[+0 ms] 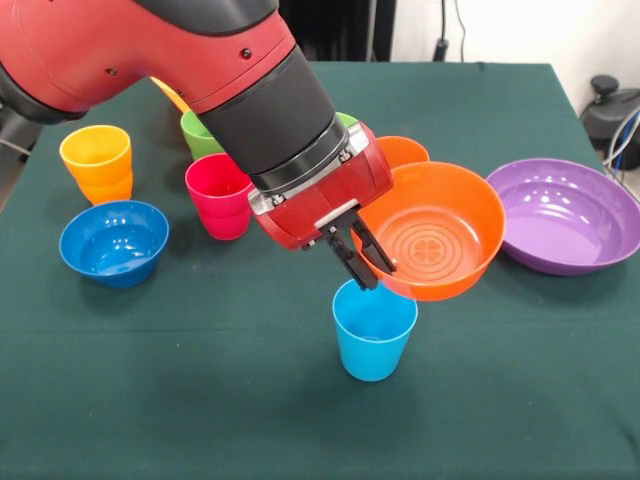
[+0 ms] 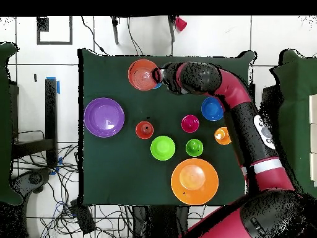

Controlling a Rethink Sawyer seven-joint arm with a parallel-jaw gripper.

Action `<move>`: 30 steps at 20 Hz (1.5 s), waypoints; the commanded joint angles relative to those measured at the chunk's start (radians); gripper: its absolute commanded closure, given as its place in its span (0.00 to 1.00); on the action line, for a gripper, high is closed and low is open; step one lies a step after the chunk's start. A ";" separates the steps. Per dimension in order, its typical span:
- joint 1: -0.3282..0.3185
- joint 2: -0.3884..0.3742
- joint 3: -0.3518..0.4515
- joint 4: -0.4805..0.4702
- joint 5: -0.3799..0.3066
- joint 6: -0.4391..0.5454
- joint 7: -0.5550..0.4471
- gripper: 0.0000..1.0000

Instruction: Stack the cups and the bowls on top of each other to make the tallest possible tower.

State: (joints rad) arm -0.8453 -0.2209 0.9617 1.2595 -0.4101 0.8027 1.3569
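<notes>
A light blue cup [image 1: 374,329] is seen nearest the camera in the front view, upright on the green table [image 1: 200,400], directly below the pincer [image 1: 362,261]. The pincer's dark fingers [image 1: 352,262] are pinched on the rim of an orange bowl [image 1: 436,231], which is held tilted, its open side turned toward the camera. The bowl's lower edge sits over the cup's rim; whether the two touch cannot be told. In the overhead view the bowl [image 2: 143,74] covers nearly all of the cup, and the pincer [image 2: 159,75] is at its side.

On the far side of the bowl from the pincer, a wide purple bowl [image 1: 565,214] rests flat on the table. On the pincer's other side a blue bowl [image 1: 113,241] is placed, and a magenta cup [image 1: 220,195] stands between it and the arm [image 1: 200,70]. Behind the blue bowl a yellow-orange cup [image 1: 97,163] is seen. Just behind the held bowl an orange cup [image 1: 402,151] is partly hidden. A green cup [image 1: 199,133] shows beside the arm. In the overhead view, farther back toward the robot's base, a light green bowl [image 2: 162,147] and a large bowl [image 2: 194,181] that looks orange there are seen.
</notes>
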 commanded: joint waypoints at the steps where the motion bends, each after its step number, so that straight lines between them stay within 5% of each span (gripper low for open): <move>1: 0.011 -0.019 -0.024 0.028 -0.086 -0.006 -0.228 1.00; 30: 0.090 -0.138 -0.112 0.071 -0.226 -0.148 -0.033 1.00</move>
State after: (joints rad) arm -0.8002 -0.3455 0.9320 1.2789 -0.5532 0.7033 1.3569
